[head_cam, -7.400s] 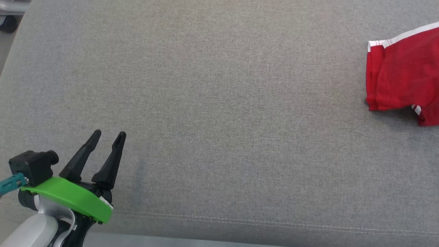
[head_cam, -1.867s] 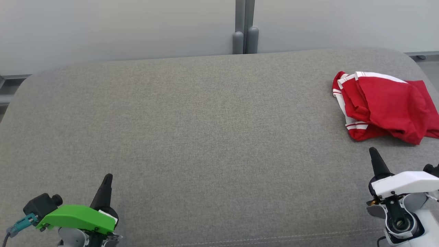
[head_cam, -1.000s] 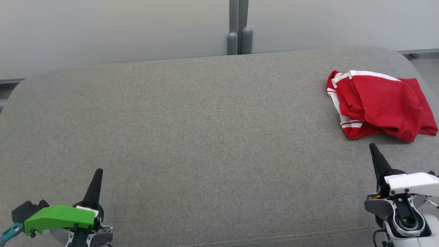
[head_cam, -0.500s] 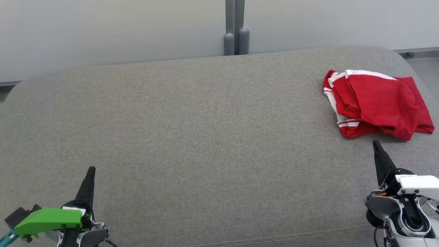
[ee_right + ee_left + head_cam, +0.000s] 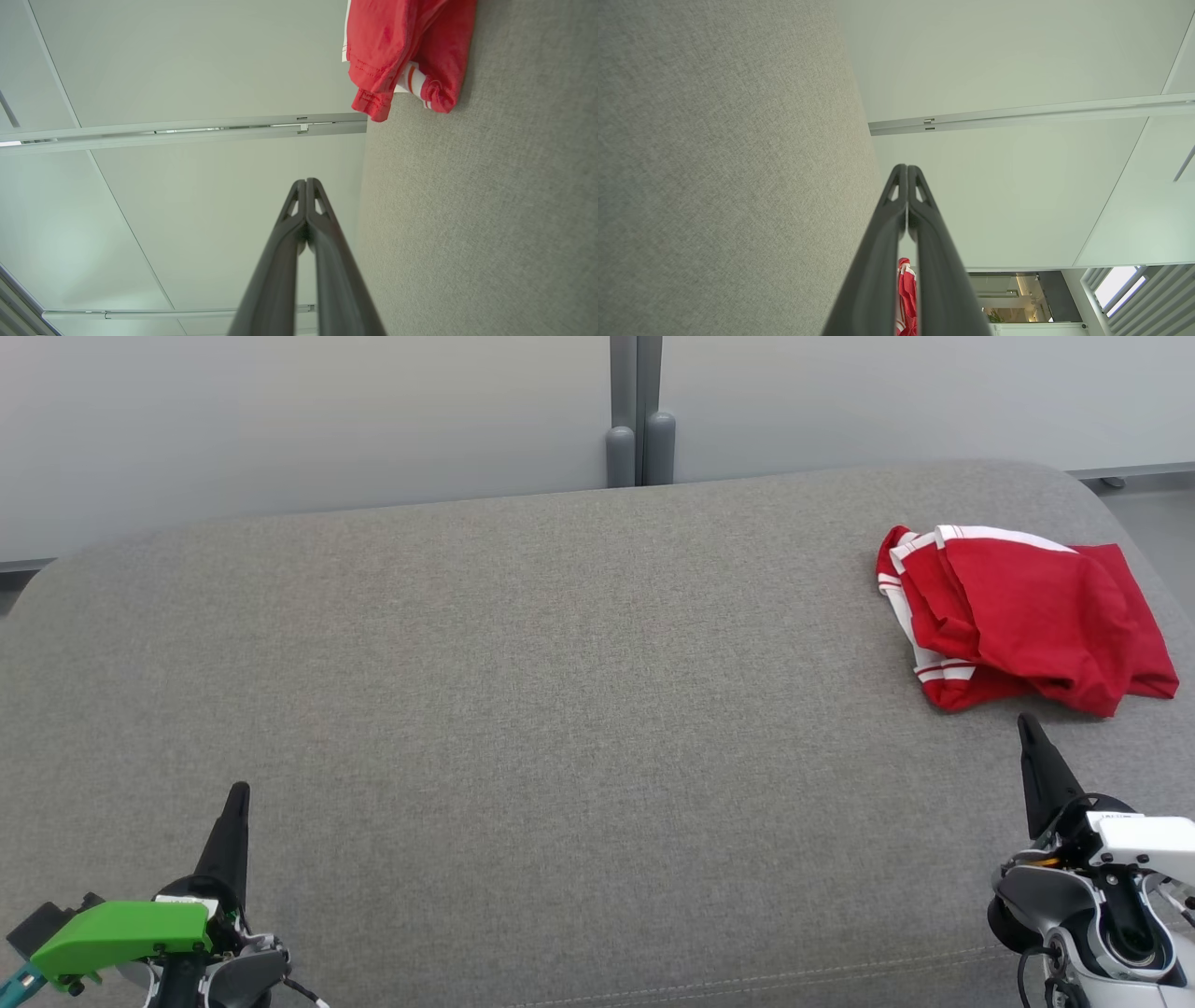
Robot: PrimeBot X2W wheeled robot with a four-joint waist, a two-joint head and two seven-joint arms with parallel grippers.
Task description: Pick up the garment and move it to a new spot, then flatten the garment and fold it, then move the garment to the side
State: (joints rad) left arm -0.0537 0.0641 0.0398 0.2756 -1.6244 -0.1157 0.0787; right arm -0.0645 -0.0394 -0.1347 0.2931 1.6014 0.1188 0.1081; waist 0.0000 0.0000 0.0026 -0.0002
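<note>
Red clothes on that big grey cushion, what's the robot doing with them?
Nothing is holding the red garment right now. It lies bunched up on the right side of the grey cushion. The robot's left pincer and right pincer are both shut and empty, near the front edge, the right one just short of the garment. Its job is folding it and putting it aside.

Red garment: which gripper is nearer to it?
Right. The right gripper is just short of the red garment, not touching; the left gripper is far off across the grey cushion.
</note>
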